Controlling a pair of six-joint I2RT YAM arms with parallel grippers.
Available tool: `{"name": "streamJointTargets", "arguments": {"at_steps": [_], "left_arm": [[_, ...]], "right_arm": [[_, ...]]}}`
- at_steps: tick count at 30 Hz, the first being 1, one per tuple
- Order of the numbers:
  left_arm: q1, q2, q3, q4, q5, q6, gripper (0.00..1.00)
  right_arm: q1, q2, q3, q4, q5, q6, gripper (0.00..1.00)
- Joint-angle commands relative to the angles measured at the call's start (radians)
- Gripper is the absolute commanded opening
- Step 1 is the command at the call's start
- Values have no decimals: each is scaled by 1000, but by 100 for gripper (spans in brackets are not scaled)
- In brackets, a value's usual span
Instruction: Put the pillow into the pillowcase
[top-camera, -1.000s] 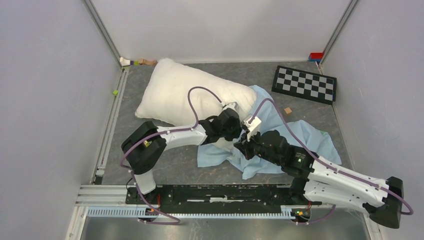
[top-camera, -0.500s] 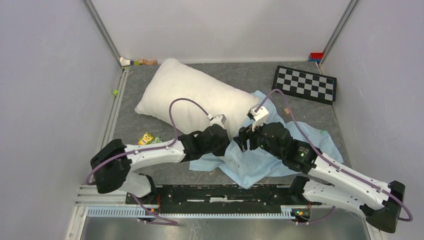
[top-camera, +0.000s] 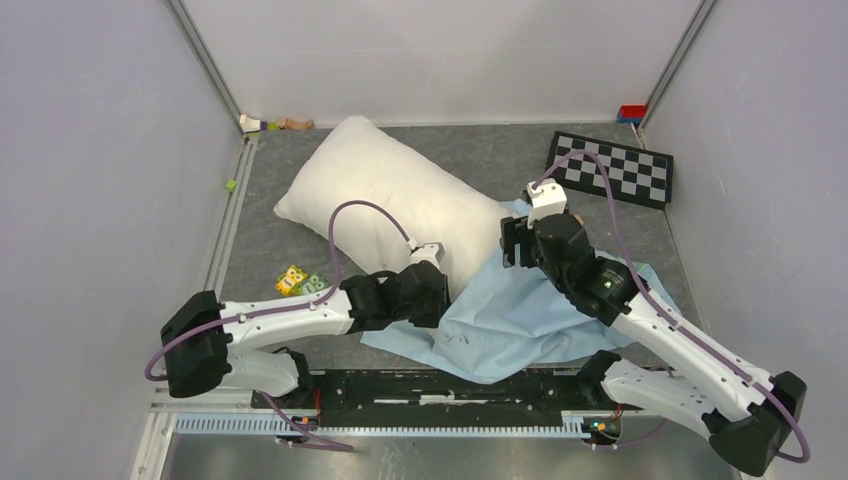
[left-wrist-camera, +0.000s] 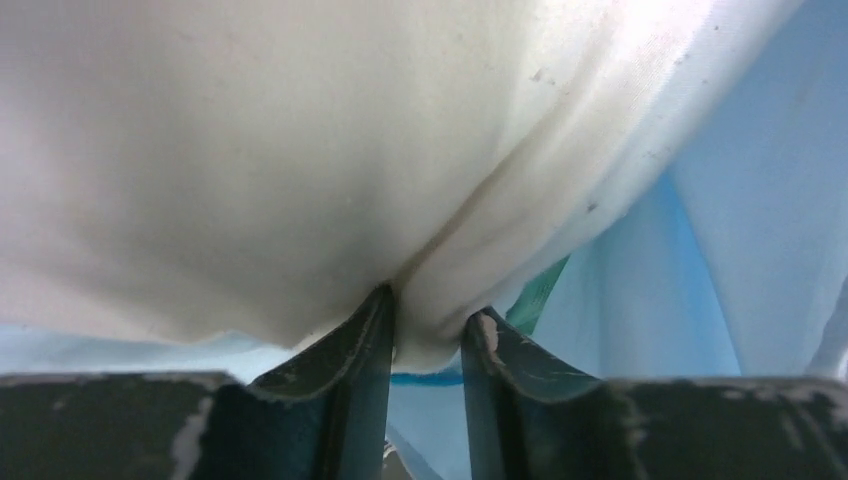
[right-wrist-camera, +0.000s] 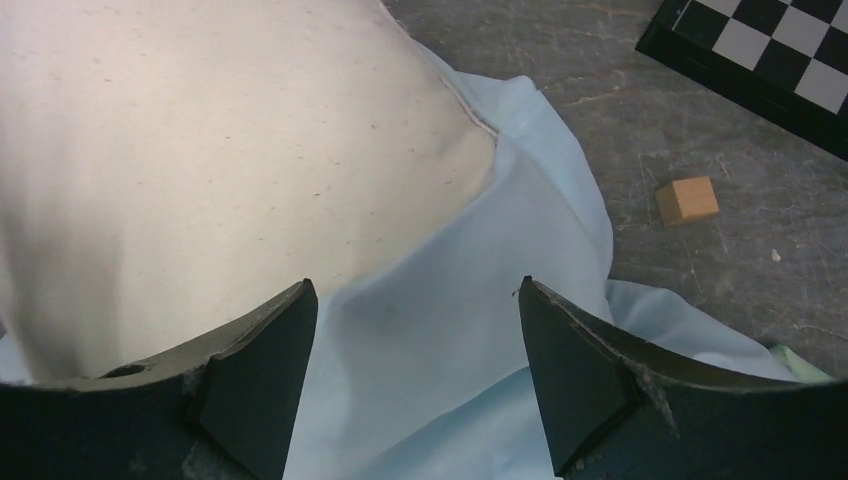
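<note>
The off-white pillow lies slantwise from the far left corner toward the middle. Its near right end rests on the light-blue pillowcase, which is spread wrinkled before the right arm. My left gripper is at the pillow's near edge. In the left wrist view its fingers stand slightly apart, and a fold of pillow fills the gap of the gripper. Pillowcase shows behind. My right gripper hangs wide open over the pillowcase beside the pillow, holding nothing.
A checkerboard lies at the far right, with a small wooden cube near it. Colourful small blocks sit behind the left arm. Little toys and a red-blue block lie in the far corners. Grey walls close both sides.
The right gripper has opened, let go of the pillowcase and lifted toward the far right. The left arm swung toward the near edge and slightly leftward, its jaws parting slightly. The pillowcase now lies spread toward the near edge.
</note>
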Motion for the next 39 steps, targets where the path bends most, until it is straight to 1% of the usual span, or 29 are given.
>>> {"name": "streamJointTargets", "arguments": {"at_steps": [1,4,7,10,12,13,15,17,19,22,24,26,27,29,30,34,36,37,39], "left_arm": [[-11,-26,135,-195,-93,121,43],[-11,-45,220,-267,-163,175,55],[-10,-56,285,-322,-194,216,65],[-10,-60,344,-363,-221,256,74],[-9,-59,405,-389,-274,293,80],[-2,-54,434,-393,-297,316,86],[43,-20,505,-396,-323,358,93],[124,43,567,-370,-301,399,99],[217,124,620,-331,-281,436,100],[318,273,691,-277,-235,474,100],[356,366,725,-249,-222,511,100],[364,443,734,-238,-265,545,100],[366,466,720,-229,-267,551,98],[367,462,646,-201,-237,534,88],[367,439,601,-176,-219,512,79],[341,340,433,-163,-194,401,34],[300,285,364,-166,-214,342,16],[282,258,329,-161,-218,303,11],[254,227,279,-134,-221,251,7]], "right_arm": [[-52,52,7,30,-18,-28,79],[-76,73,-46,89,-63,-30,76],[-84,86,-97,160,-109,-42,73],[-85,116,-122,225,-144,-56,70],[-86,143,-120,252,-171,-64,69],[-86,157,-117,264,-183,-68,68],[-86,182,-112,287,-210,-70,66],[-87,201,-108,309,-235,-72,63],[-86,216,-107,336,-266,-72,60],[-87,241,-111,380,-323,-74,56],[-86,260,-106,396,-339,-83,56],[-86,285,-92,400,-341,-97,56],[-86,300,-85,403,-341,-103,56],[-86,327,-66,408,-344,-113,56],[-86,342,-61,412,-345,-117,56],[-87,399,-25,426,-352,-135,58],[-86,417,5,407,-329,-160,62],[-88,424,27,388,-305,-176,64],[-94,435,90,330,-265,-191,69]]}}
